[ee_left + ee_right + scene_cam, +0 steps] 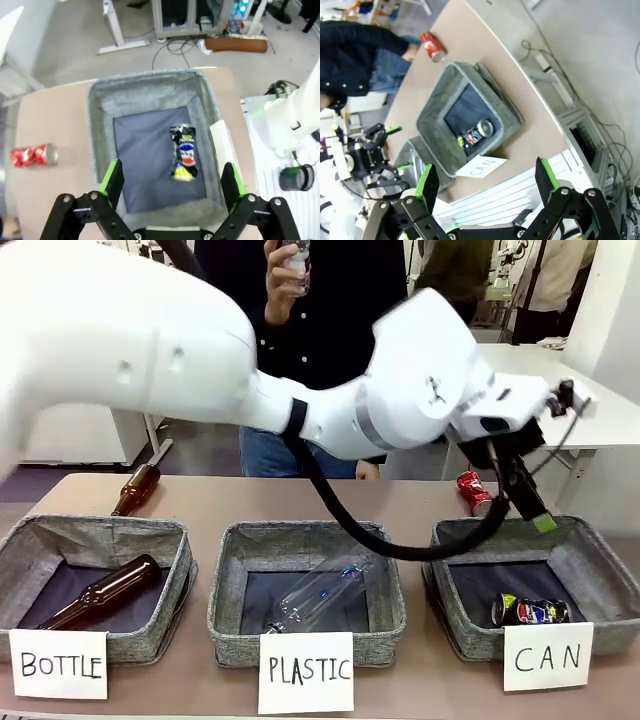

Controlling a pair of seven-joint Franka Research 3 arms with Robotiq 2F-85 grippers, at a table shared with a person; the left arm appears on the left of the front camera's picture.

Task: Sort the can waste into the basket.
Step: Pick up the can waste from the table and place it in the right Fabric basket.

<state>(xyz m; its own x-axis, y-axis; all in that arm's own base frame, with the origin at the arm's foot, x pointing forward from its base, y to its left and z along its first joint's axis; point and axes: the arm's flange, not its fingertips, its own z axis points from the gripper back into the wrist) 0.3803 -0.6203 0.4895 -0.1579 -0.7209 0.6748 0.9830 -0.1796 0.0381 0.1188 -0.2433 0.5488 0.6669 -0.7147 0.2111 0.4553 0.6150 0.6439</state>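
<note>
Left gripper [172,172] released, jaws wide and empty, hovering over the CAN basket [145,92] at the table's [420,495] right end. Dark printed can [183,160] lies inside on the lining, by the front wall. Red can [474,491] sits on the table just behind the basket's far edge. Right gripper [485,175] also spread, empty.

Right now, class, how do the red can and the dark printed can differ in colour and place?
Colour: the red can is mainly red; the dark can carries blue, red and yellow print. Place: the red can lies on the table beyond the CAN basket; the dark can lies inside that basket. Both are small, crushed and lying down.
</note>
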